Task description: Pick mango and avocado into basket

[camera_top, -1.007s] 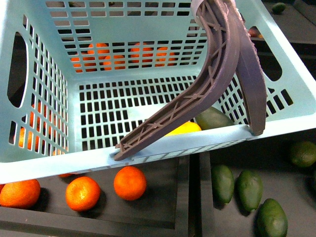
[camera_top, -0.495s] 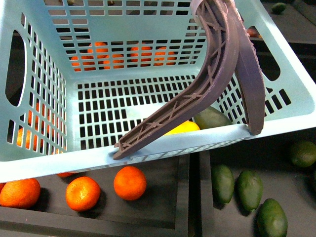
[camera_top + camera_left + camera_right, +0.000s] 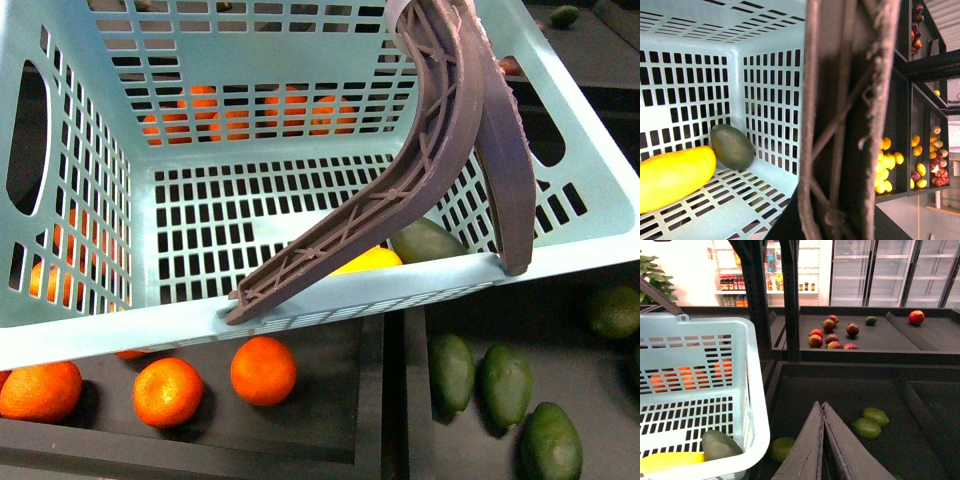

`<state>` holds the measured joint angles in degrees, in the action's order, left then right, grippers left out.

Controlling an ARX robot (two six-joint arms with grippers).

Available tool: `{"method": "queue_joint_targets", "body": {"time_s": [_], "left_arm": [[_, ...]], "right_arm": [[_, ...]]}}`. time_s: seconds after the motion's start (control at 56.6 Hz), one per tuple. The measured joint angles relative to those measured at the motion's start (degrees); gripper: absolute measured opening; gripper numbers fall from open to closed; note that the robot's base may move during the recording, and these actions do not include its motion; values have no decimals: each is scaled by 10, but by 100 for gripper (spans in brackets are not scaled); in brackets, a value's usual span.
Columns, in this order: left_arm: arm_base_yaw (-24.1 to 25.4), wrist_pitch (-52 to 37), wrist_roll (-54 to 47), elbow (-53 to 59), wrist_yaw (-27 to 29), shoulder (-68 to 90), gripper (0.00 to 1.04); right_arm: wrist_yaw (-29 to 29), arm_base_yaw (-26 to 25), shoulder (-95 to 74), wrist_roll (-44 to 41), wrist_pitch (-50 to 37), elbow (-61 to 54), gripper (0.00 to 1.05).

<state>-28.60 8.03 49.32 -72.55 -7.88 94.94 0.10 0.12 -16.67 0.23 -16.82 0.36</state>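
Mango and avocado lie touching inside basket; placing looks done. Right gripper pressed together, empty. Left gripper: cannot tell, apparently holding handle. Next: set basket down

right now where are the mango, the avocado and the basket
mango (image 3: 675, 176): left wrist view, middle of its yellow skin
avocado (image 3: 731, 146): left wrist view, middle of its green side
basket (image 3: 330, 300): front view, near rim

We see three loose oranges on a dark shelf, three dark green avocados beside them, and red fruit farther back.
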Motion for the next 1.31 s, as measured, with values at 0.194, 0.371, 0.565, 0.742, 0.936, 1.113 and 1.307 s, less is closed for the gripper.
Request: {"method": "queue_joint_targets", "body": {"time_s": [0.194,0.371,0.565,0.742,0.936,1.113,1.307], "left_arm": [[0,0,0,0,0,0,6],[0,0,0,0,0,0,6],[0,0,0,0,1,0,6],[0,0,0,0,1,0,6],[0,0,0,0,0,0,6],[0,0,0,0,0,0,6],[0,0,0,0,0,0,6]], "right_arm": [[0,0,39,0,39,0,2],[0,0,65,0,65,0,2],[0,0,163,0,165,1,2],[0,0,163,0,167,1,2],[0,0,163,-1,167,1,28],[0,0,163,-1,167,1,59],[0,0,163,-1,167,1,93]]}}
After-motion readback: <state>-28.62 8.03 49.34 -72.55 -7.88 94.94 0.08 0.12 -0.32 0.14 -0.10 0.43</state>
